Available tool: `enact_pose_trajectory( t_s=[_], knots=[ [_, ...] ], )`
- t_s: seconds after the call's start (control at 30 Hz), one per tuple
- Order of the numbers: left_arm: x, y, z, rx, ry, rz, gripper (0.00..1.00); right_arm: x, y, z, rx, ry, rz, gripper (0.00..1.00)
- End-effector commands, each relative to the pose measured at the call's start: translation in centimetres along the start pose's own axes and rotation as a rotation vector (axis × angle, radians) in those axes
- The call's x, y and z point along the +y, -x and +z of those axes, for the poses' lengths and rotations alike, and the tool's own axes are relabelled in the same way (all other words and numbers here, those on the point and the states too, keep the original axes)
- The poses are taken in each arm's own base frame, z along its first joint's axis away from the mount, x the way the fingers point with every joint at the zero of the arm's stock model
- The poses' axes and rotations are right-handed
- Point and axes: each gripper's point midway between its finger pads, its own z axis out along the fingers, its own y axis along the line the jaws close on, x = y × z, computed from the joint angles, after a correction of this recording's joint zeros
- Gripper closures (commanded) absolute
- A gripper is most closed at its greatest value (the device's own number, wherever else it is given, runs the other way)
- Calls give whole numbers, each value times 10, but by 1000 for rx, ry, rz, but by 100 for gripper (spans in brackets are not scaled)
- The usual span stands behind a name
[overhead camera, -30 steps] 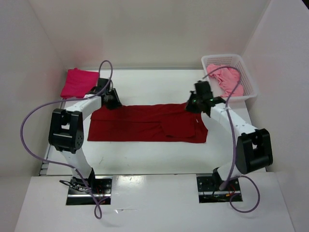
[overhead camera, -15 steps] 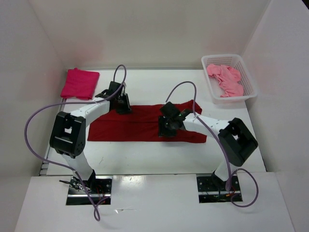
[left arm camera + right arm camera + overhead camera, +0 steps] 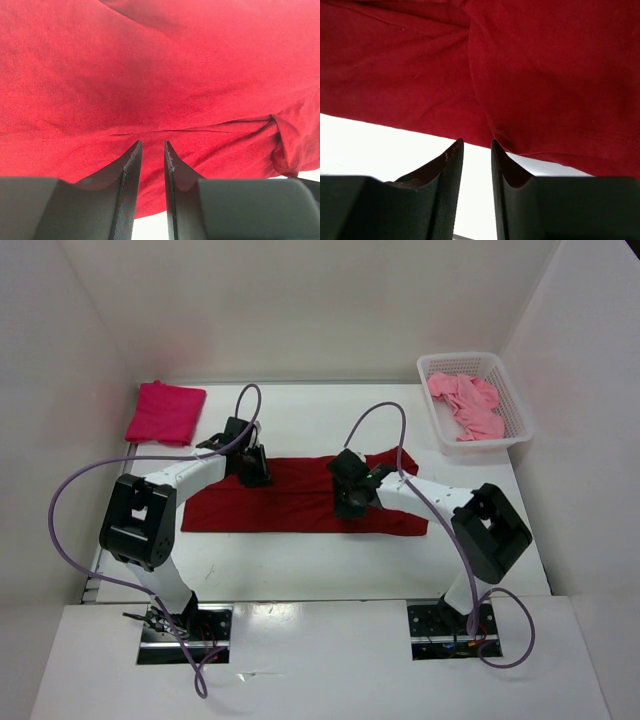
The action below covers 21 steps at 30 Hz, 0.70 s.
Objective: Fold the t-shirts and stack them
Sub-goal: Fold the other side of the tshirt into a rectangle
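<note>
- The dark red shirt (image 3: 545,75) fills your upper view.
- Your right gripper (image 3: 475,145) sits at its near edge, jaws slightly apart.
- The white table (image 3: 370,145) shows below that edge.

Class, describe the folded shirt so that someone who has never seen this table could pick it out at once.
Look at the white table and go to its far left corner. A bright pink shirt lies there. It alone is folded into a neat square: the dark red shirt lies spread mid-table, the pale pink shirt crumpled in the basket.
</note>
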Motion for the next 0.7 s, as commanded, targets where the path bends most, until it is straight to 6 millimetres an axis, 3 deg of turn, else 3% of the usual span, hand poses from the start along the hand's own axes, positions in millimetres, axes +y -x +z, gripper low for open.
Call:
enact_pose_trajectory(
  t_s=[0.0,0.1,0.37,0.67],
  knots=[
    [-9,7,-13,-34,-39,34,69,15,24,-28,-82,44,18,67],
    [-9,7,-13,-34,-39,34,69,19,31,-37,-95,55,19,65],
    [-12,9,-10,-28,-47,34,68,-4,13,15,-23,-84,-15,62],
    [-15,12,-16,-43,-56,28,68,-21,11,28,-44,-162,-22,65]
  ],
)
